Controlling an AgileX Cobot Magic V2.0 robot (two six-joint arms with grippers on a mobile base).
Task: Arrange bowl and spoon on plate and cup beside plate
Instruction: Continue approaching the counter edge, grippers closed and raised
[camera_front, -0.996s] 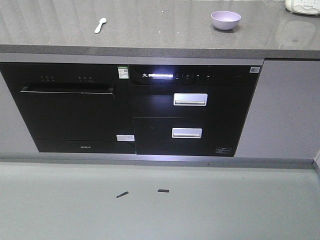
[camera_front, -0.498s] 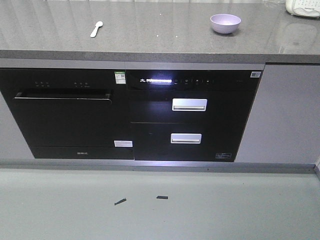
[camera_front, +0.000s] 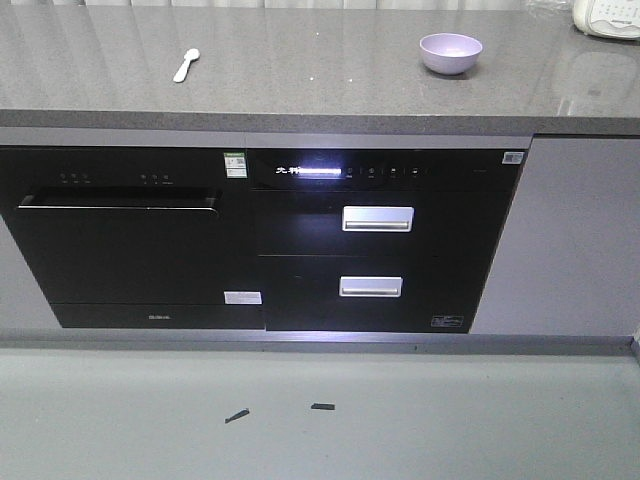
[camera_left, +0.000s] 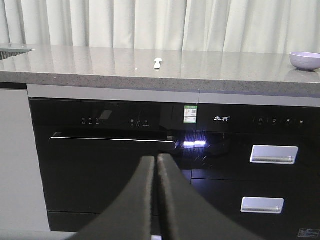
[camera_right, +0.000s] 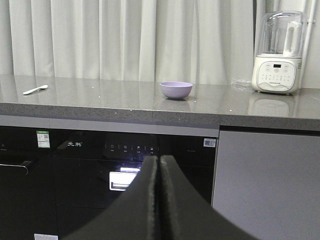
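Observation:
The purple bowl (camera_front: 451, 52) (camera_right: 176, 90) (camera_left: 305, 60) sits upright on the grey countertop (camera_front: 300, 70), toward its right side. The pale spoon (camera_front: 186, 64) (camera_left: 158, 62) (camera_right: 35, 89) lies on the same countertop to the left. Plate and cup are out of view. My left gripper (camera_left: 156, 159) is shut with nothing in it, held in front of the black appliance fronts below the counter. My right gripper (camera_right: 159, 159) is likewise shut and empty, below counter height and far from the bowl.
Black built-in appliances (camera_front: 260, 240) with two silver drawer handles (camera_front: 377, 218) fill the counter's front. A white blender-like machine (camera_right: 278, 52) stands at the counter's far right. White curtains (camera_right: 125, 40) hang behind. Two small dark bits (camera_front: 236, 414) lie on the floor.
The front view has shifted: the counter and appliances appear lower and a little nearer in frame than a second ago. Bowl and spoon have kept their places on the counter.

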